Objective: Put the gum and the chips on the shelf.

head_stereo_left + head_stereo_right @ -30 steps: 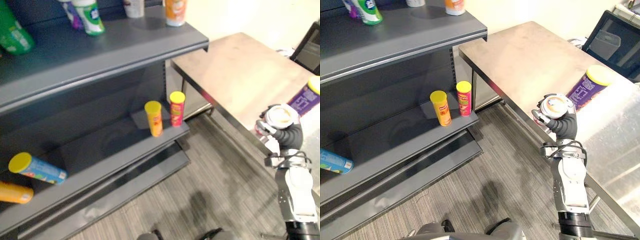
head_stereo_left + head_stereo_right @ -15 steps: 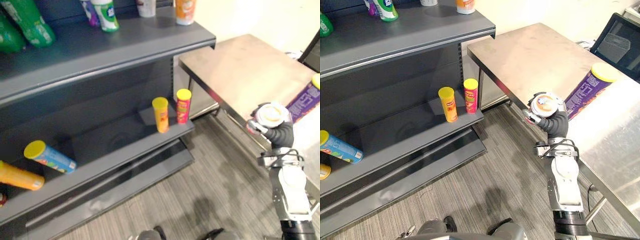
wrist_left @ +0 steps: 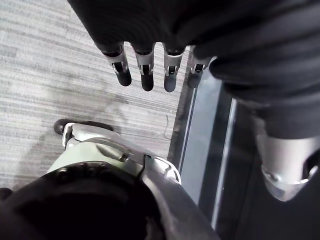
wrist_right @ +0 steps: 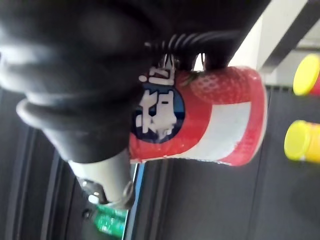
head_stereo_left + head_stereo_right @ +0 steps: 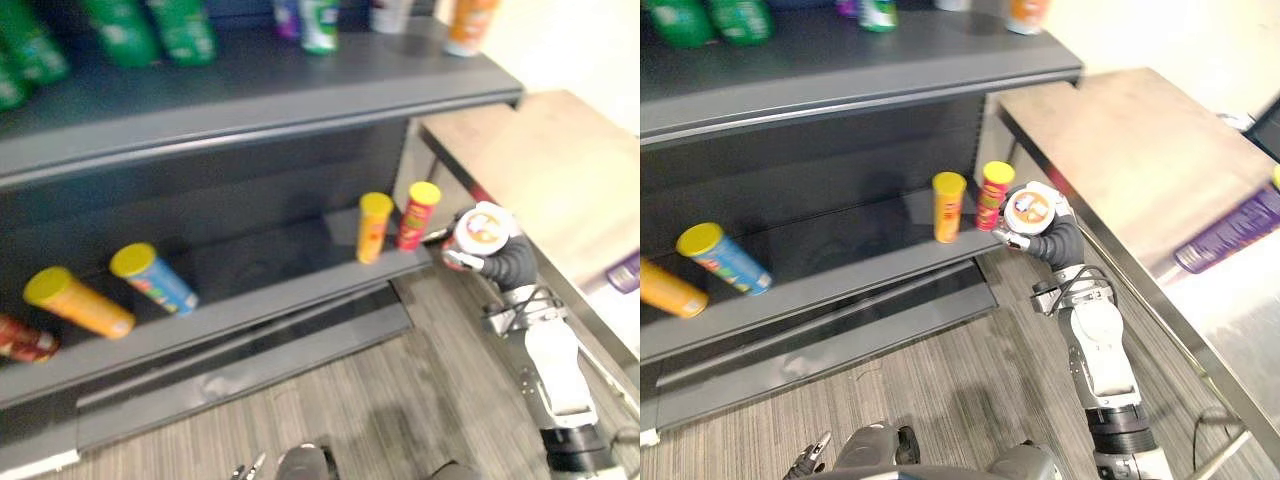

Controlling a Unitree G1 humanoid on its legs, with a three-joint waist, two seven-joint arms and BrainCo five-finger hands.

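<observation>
Hangs the left hand [image 3: 146, 75] slack-fingered above the floor. Brings the gum tub [image 5: 1030, 210], clamped in the curled right hand [image 5: 1055, 242], away from the bench [image 5: 1120, 140] edge to the lower shelf [image 5: 840, 250], just beside the red can [image 5: 991, 200]: close to placing. Leaves the purple chips can [image 5: 1230, 230] on the bench. Strawberry picture, blue-and-white print on the tub; lettering unread.

Right hand [image 5: 506, 261] grips gum tub [image 5: 484, 227] just beside red can [image 5: 417, 215] at shelf [image 5: 270, 275] edge.

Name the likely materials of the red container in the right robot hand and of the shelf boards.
Red container: probably glossy plastic with a printed wrap, judging by its sheen. Shelf boards: likely painted metal, matte dark grey with thin folded edges.
</observation>
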